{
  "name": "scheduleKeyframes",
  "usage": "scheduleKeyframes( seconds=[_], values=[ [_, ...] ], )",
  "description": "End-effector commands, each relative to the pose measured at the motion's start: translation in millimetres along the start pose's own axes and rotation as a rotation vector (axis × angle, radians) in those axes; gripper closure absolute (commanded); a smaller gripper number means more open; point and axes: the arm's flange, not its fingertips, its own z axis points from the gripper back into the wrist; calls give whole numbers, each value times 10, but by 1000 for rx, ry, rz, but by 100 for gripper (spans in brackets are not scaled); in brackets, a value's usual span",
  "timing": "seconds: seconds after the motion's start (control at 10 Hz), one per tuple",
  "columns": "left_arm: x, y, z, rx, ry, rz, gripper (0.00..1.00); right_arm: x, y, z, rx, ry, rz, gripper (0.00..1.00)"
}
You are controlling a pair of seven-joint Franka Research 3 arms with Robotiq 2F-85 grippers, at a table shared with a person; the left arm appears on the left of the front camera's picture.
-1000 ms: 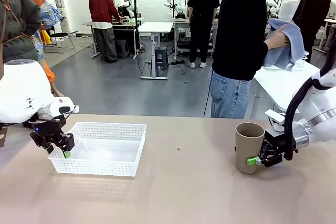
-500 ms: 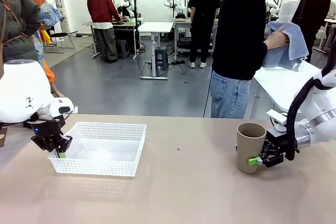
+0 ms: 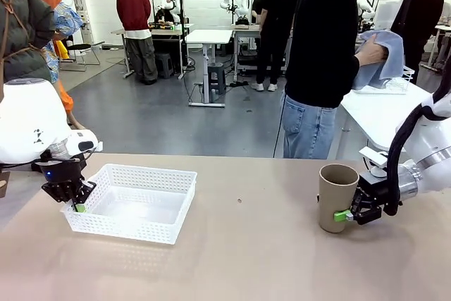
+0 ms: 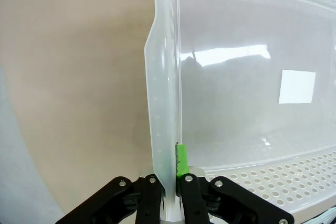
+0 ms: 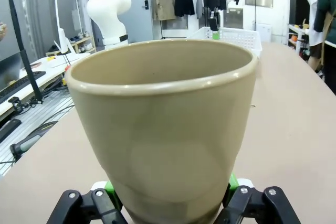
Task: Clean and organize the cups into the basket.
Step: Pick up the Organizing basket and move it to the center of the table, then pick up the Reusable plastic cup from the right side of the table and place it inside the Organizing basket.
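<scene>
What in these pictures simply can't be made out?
- Front view: the cup's inside bottom, hidden by its own wall.
- Right wrist view: the cup's base, cut off by the bottom edge between the right fingers.
- Front view: what the person's blue cloth covers.
- Left wrist view: the basket's far side, cut off by the picture's edge.

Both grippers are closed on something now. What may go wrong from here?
The right gripper holds the tall tan-brown cup low, near its base, so the cup may tilt or slip when carried. The left gripper pinches only the side wall of the white perforated plastic basket; pulling may bend the wall or tip the basket.
</scene>
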Motion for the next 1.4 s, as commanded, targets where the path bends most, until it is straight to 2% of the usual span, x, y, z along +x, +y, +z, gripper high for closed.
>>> scheduleKeyframes(
  seconds=[0.0,0.4,0.5,0.7,0.9,1.0,1.1,1.3],
  values=[
    [3,-231,22,2,-32,105,100,272,133,60,-76,-61,6,37],
    [67,-1102,49,-3,-42,225,100,1327,695,197,-233,-81,139,37],
    [41,-1288,52,15,-41,162,100,1530,809,213,-247,-70,167,37],
    [46,-1654,78,54,-62,111,100,1849,953,240,-272,-67,170,37],
    [116,-2087,173,77,-70,60,100,2013,991,321,-321,-68,175,37],
    [145,-2281,224,80,-77,53,100,1990,972,364,-338,-85,162,37],
    [186,-2472,261,79,-72,38,100,2019,1005,346,-261,-42,200,37],
    [247,-2827,238,85,-41,8,100,2019,1005,346,-261,-42,200,37]
  ],
)
